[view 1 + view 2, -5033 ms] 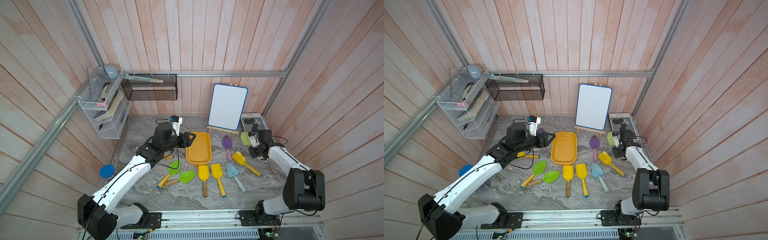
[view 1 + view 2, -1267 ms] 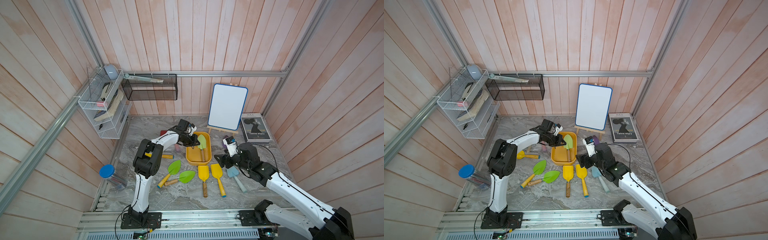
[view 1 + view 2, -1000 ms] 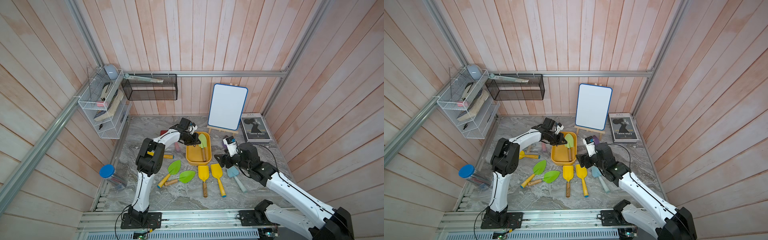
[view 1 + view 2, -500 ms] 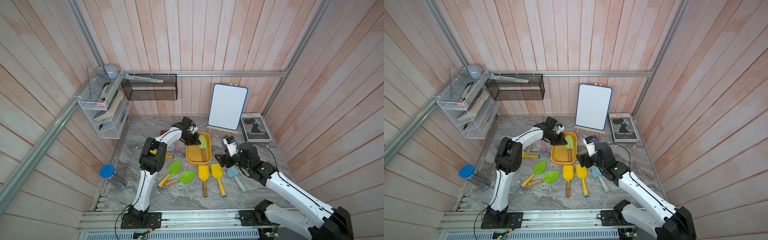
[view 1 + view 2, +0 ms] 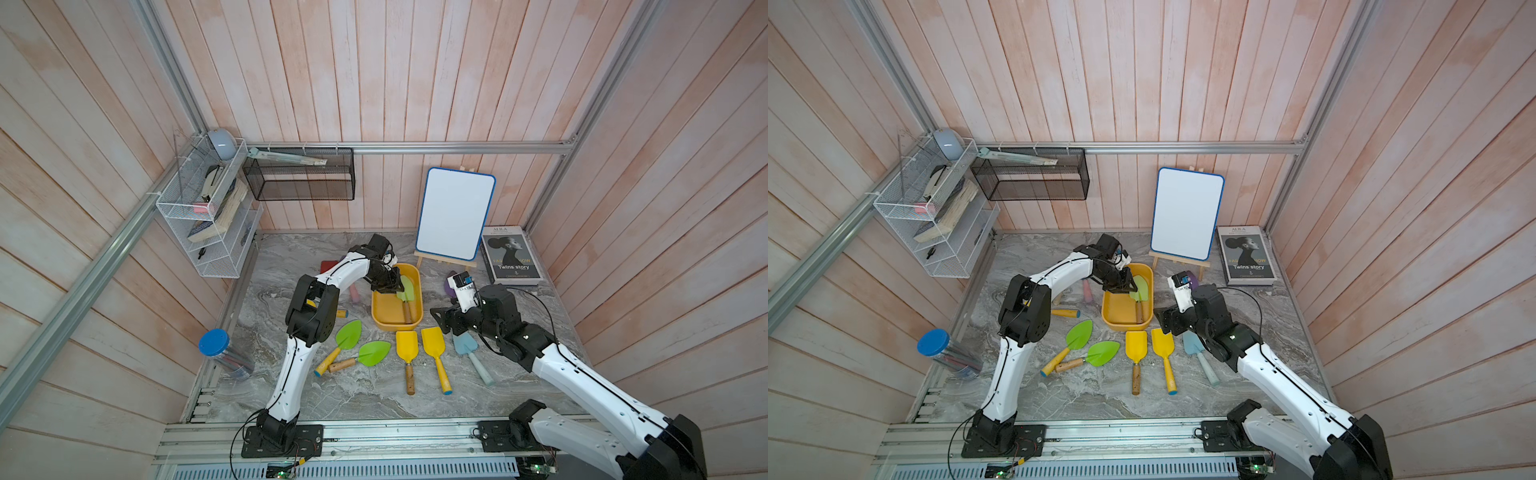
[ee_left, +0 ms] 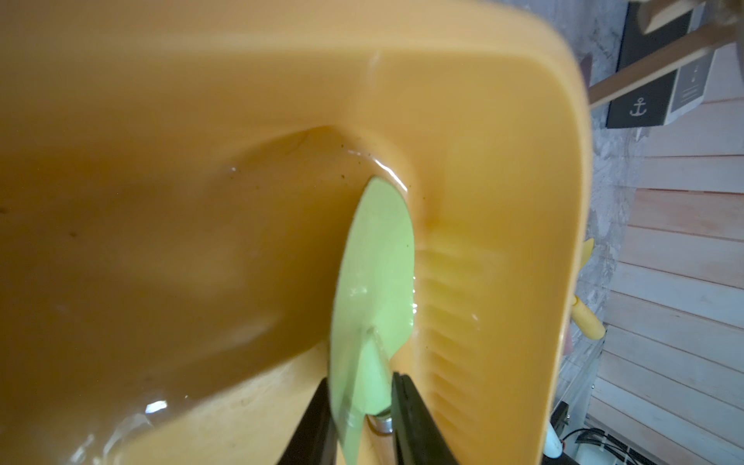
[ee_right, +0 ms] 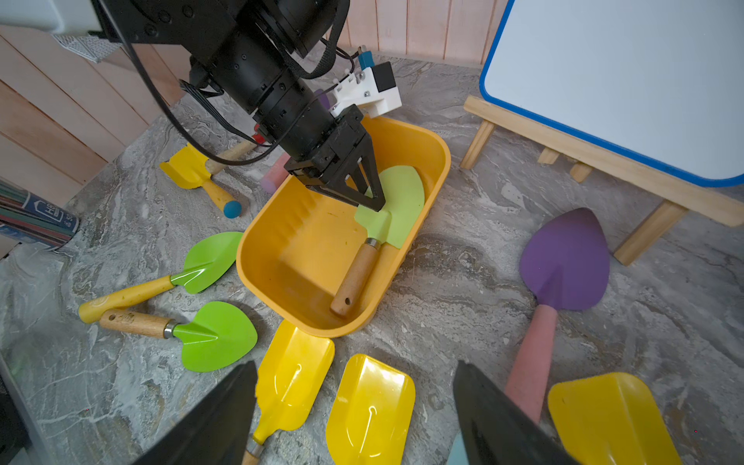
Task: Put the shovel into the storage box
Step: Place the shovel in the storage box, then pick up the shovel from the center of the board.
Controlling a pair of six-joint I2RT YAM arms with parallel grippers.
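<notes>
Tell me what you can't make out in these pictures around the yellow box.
- Left wrist view: whether the left gripper grips the pale green shovel or only flanks it; too close, blurred.
- Both top views: purple shovel mostly hidden behind the right arm.
- Both top views: light blue shovel, blade partly covered by the right arm.
- Top views: blue-lidded jar, contents too small.

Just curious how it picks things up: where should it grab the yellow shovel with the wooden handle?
Grip the wooden handle from straight above, jaws across it: the yellow shovel lies flat, its handle slim with bare table on both sides.
</notes>
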